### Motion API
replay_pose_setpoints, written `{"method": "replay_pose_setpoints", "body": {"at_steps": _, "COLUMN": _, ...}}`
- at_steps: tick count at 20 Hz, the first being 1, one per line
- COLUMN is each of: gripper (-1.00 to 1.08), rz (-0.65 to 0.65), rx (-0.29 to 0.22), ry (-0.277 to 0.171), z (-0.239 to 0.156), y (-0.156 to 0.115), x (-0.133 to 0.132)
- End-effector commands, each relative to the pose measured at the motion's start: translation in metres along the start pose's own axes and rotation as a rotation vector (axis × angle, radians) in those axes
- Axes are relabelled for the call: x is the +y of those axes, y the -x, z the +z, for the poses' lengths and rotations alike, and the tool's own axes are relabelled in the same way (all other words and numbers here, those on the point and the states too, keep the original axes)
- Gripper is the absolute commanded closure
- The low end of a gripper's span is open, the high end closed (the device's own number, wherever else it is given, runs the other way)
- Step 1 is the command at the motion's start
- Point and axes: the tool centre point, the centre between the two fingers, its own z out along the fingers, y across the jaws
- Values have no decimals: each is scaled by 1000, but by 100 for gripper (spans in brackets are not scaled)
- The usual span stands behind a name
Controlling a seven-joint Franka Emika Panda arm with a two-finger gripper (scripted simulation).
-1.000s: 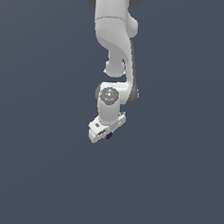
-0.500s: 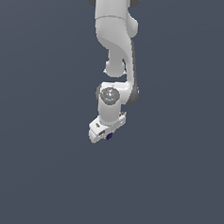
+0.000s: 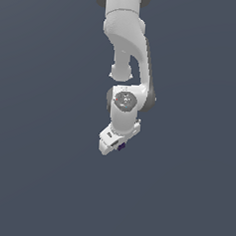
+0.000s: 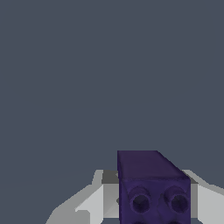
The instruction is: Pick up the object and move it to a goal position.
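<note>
From my station the exterior view gives me almost nothing of a room: a flat slate-grey field fills the frame edge to edge, with no seam, no horizon and no shadow line that would let me tell floor from wall, so I cannot say where a worktop begins or whether the arm is above one at all. The white arm (image 3: 128, 56) comes down from the top edge, bends through its grey-capped wrist joint and ends in the claw (image 3: 119, 147), which is tilted toward the exterior view's left. Under the claw's pale body I see a small dark purple speck, the cube (image 3: 121, 147), tucked right against the underside and well apart from anything else in the grey. The wrist view is clearer: the cube (image 4: 153, 186) sits close to the lens, indigo, with round hollow-topped studs on the face turned to the camera, and pale grey fingers (image 4: 89, 202) show on either side of it, close in against its flanks. I read the claw as narrowed onto the cube and holding it. Behind the cube the same even grey runs unbroken, slightly lighter low down, with no texture, marker or edge that I can make out.
</note>
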Motion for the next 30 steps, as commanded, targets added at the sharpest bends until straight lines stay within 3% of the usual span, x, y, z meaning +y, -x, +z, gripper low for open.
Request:
{"method": "replay_pose_setpoints", "body": {"at_steps": 1, "gripper": 108, "rz": 0, "rx": 1, "ry": 0, "z": -12, "y": -16, "x": -1}}
{"method": "replay_pose_setpoints", "body": {"at_steps": 17, "gripper": 108, "rz": 0, "rx": 1, "ry": 0, "z": -84, "y": -117, "x": -7}}
{"method": "replay_pose_setpoints", "body": {"at_steps": 30, "gripper": 108, "rz": 0, "rx": 0, "ry": 0, "z": -114, "y": -160, "x": -7}}
